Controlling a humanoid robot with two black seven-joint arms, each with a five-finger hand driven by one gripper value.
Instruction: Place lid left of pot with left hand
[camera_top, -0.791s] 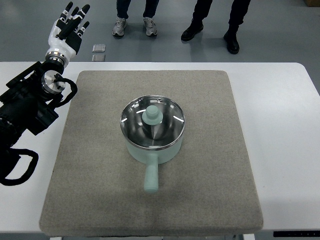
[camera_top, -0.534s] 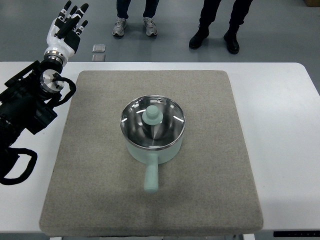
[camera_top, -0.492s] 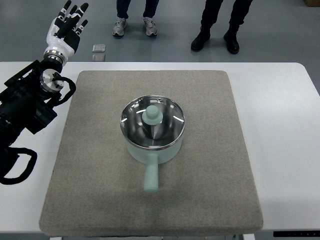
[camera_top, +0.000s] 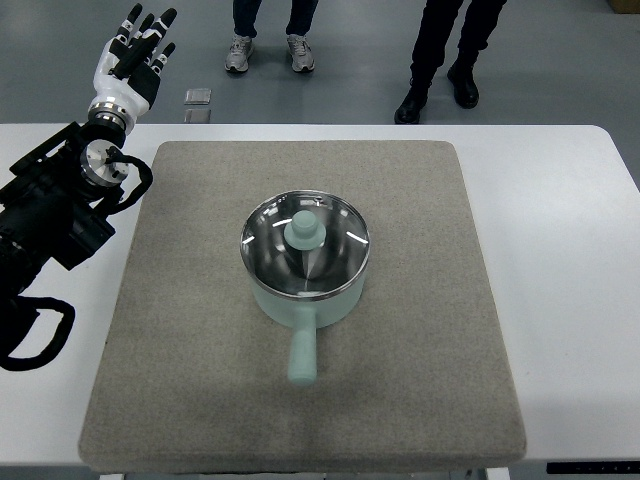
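A pale green pot (camera_top: 305, 300) with a long handle pointing toward me sits in the middle of a grey mat (camera_top: 190, 330). Its shiny steel lid (camera_top: 340, 250), with a pale green knob (camera_top: 304, 231), rests on top of the pot. My left hand (camera_top: 138, 55) is far off at the upper left, past the table's back edge, fingers spread and holding nothing. Its black arm (camera_top: 50, 215) lies along the left edge. The right arm is out of view.
The mat lies on a white table (camera_top: 570, 260). Two people's legs and shoes (camera_top: 440, 70) stand on the floor beyond the table. Two small metal squares (camera_top: 198, 97) lie on the floor near my left hand.
My left hand has shifted slightly up and left. The person at the back right has stepped with their feet. Pot and lid are unmoved.
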